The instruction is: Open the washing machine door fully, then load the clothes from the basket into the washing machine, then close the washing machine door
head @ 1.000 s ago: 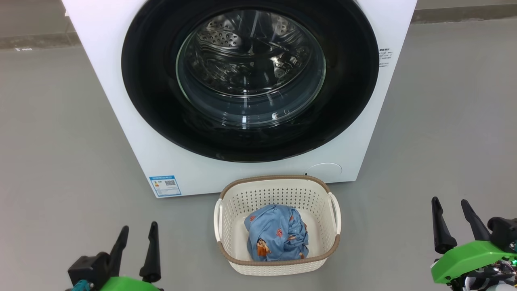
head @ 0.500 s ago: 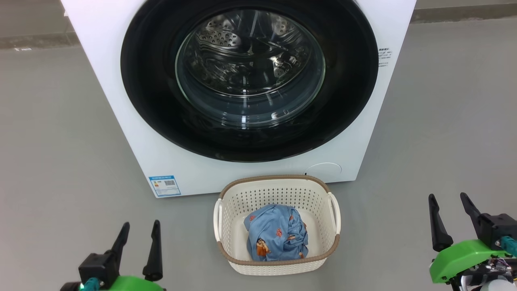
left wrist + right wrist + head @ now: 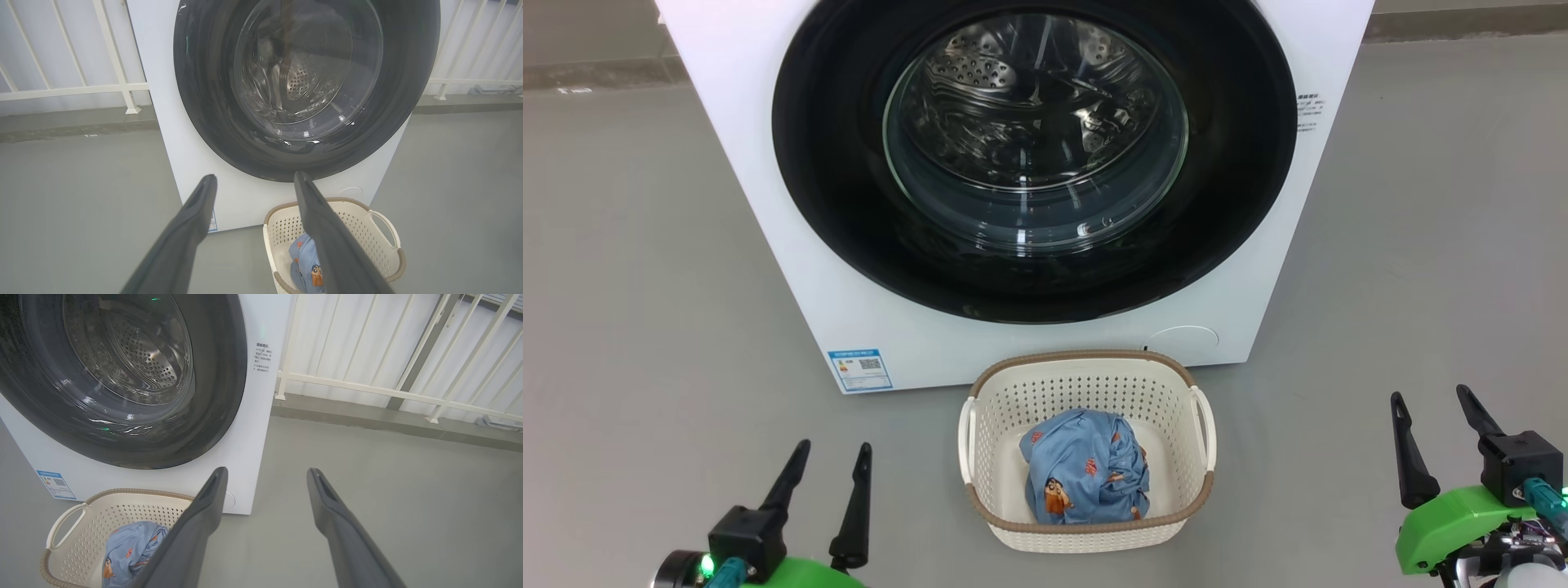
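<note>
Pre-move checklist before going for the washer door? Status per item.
1. Is washing machine door open: not ok, it sits shut.
2. Jaws of left gripper open and empty: ok.
3. Jaws of right gripper open and empty: ok.
4. The clothes inside the basket: ok.
5. The basket out of the door's swing: cannot tell; it stands on the floor right before the washing machine, below the door.

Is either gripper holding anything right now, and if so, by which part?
Nothing is held. The left gripper and the right gripper are both open and empty; the clothes lie in the basket.
</note>
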Robot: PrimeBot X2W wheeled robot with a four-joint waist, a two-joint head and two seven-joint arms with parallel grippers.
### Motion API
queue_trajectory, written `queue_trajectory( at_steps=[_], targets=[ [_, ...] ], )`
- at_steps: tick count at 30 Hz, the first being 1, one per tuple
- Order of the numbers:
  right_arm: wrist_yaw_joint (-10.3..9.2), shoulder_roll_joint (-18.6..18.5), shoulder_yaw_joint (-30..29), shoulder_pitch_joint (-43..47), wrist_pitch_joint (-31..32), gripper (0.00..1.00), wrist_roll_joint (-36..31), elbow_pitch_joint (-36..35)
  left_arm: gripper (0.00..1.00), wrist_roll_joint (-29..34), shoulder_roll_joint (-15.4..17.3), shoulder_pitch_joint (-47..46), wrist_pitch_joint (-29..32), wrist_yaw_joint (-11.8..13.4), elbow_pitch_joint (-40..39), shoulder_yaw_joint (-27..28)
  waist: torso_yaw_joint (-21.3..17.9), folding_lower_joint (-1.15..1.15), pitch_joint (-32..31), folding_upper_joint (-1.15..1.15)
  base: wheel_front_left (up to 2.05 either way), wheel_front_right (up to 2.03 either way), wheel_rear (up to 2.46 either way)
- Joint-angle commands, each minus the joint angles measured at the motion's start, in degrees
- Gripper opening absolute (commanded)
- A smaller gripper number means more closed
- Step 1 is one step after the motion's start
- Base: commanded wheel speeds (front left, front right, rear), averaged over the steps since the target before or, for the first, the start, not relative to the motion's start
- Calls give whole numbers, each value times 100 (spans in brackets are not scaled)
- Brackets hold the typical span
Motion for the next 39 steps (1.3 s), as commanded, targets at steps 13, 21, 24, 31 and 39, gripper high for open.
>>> queue_trajectory(
  at_steps=[13, 21, 24, 31, 39],
  targets=[
    [25, -62, 110, -266, -76, 100, 0, -115, 100, -16, 43, -211, -78, 113, -57, 244, 1, 0, -2, 0, 0, 0, 0],
    [25, -64, 93, -269, -71, 100, 16, -109, 100, 7, 68, -248, -78, 140, -14, 235, -4, 0, -24, 0, 19, 30, -48],
    [25, -64, 86, -261, -68, 100, 27, -111, 100, -24, 54, -240, -78, 130, -10, 245, -5, 0, -36, 0, 61, 72, -133],
    [25, -71, 100, -258, -56, 100, 45, -114, 100, -43, 43, -238, -78, 135, -1, 260, -14, 0, -51, 0, 99, 112, -211],
    [25, -59, 80, -260, -48, 100, 42, -137, 100, -37, 29, -230, -78, 127, -66, 254, -19, 0, -31, 0, 109, 134, -242]
  ],
)
